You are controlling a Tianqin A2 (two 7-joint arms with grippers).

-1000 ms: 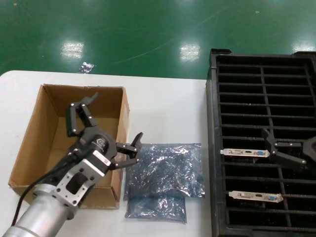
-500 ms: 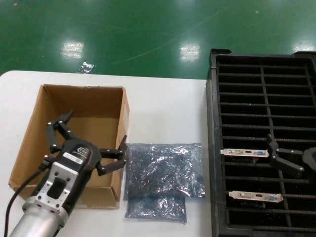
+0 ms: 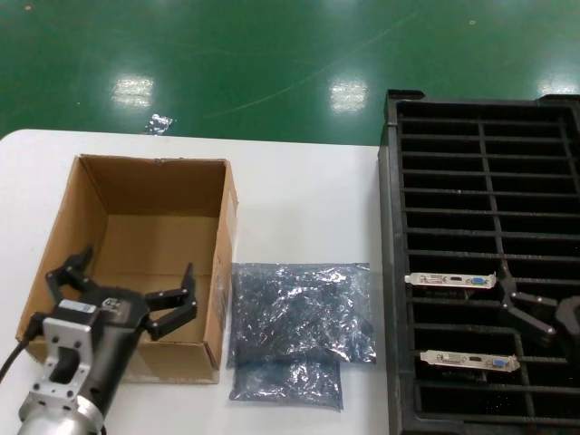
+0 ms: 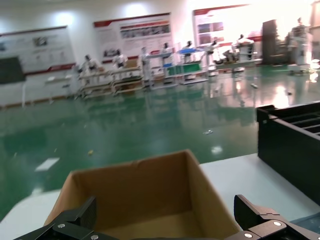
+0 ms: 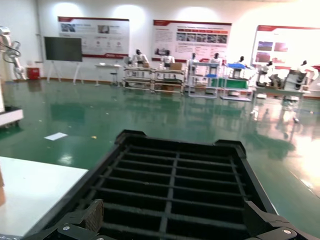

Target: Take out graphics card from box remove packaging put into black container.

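Left gripper [image 3: 122,294] hangs over the near end of the box [image 3: 195,195], fingers spread wide, nothing between them. Box interior reads as plain brown, with no card visible inside from the head view or the left wrist view.

Right gripper [image 3: 535,313] sits right of the box, over the black container [image 3: 391,272], also splayed and empty.

Two graphics cards already stand in container slots: one [image 3: 450,280] just beside the right gripper, another [image 3: 467,362] a few slots nearer the robot. Two emptied bags of packaging lie on the white table [image 3: 299,199] between box and container, the larger [image 3: 304,311] just right of the box wall, the smaller [image 3: 285,381] at its near edge.

Judgement: the cycle looks closed, with both arms pulling clear. If the box holds nothing more, the next move is only to park.
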